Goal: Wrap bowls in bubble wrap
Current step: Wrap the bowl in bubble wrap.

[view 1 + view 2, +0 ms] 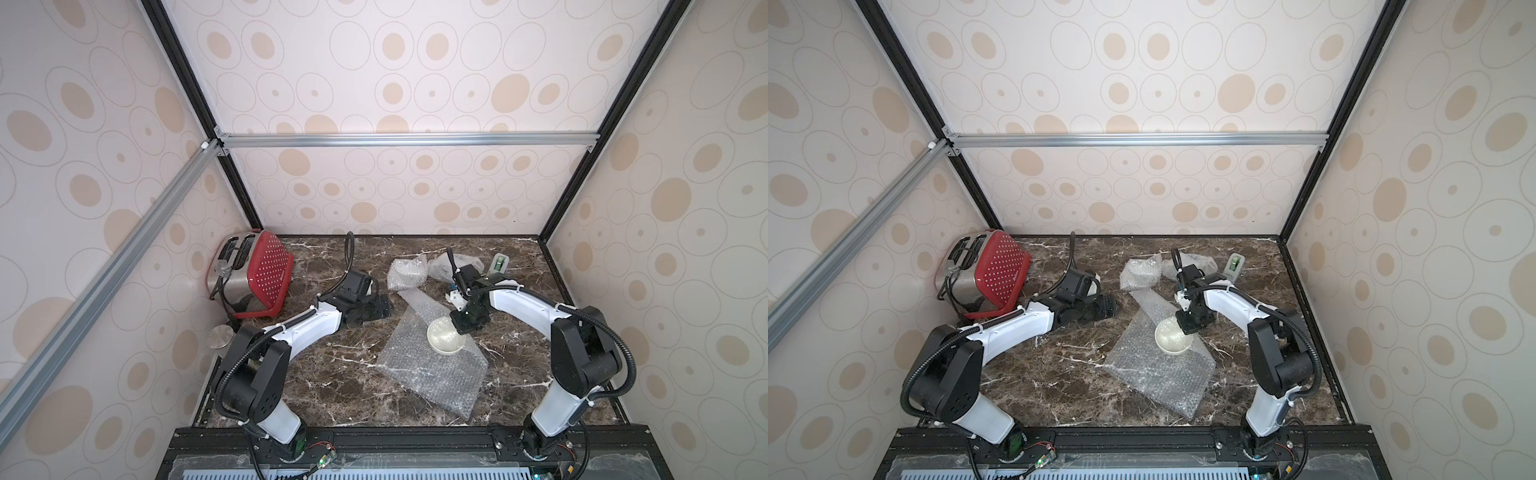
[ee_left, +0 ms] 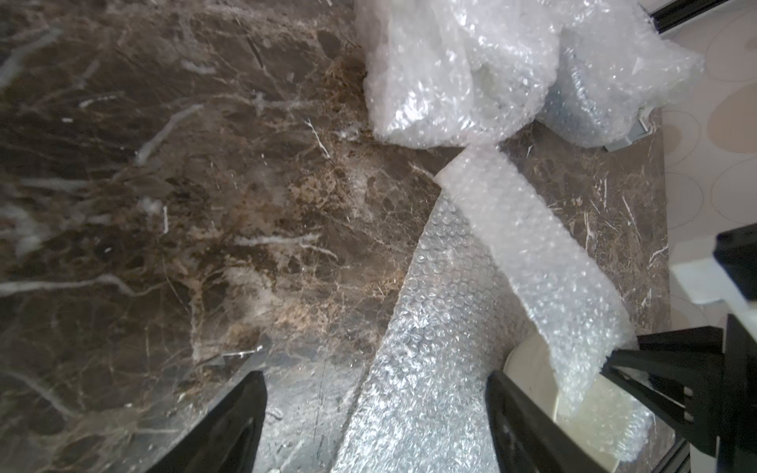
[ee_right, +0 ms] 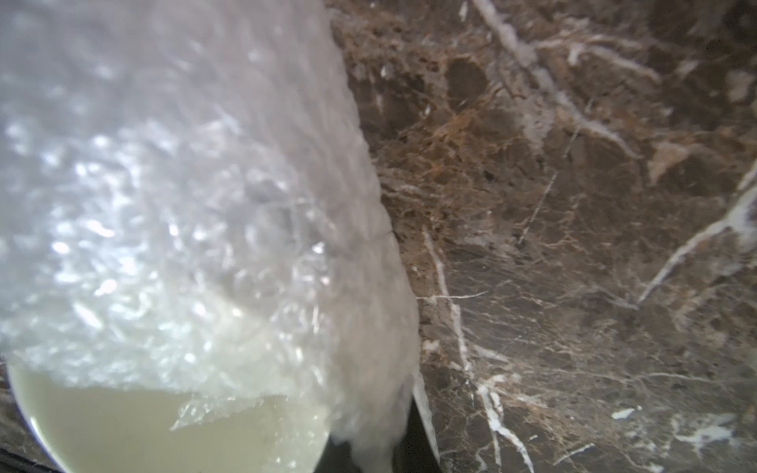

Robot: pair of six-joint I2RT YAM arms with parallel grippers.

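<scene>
Bowl (image 1: 442, 343) partly behind bubble wrap (image 1: 432, 374) and right end effector (image 1: 460, 329)

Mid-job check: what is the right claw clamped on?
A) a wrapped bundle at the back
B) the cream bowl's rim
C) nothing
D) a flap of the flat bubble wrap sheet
D: the right claw is shut on a flap of the bubble wrap sheet, drawn partly over the cream bowl.
</scene>
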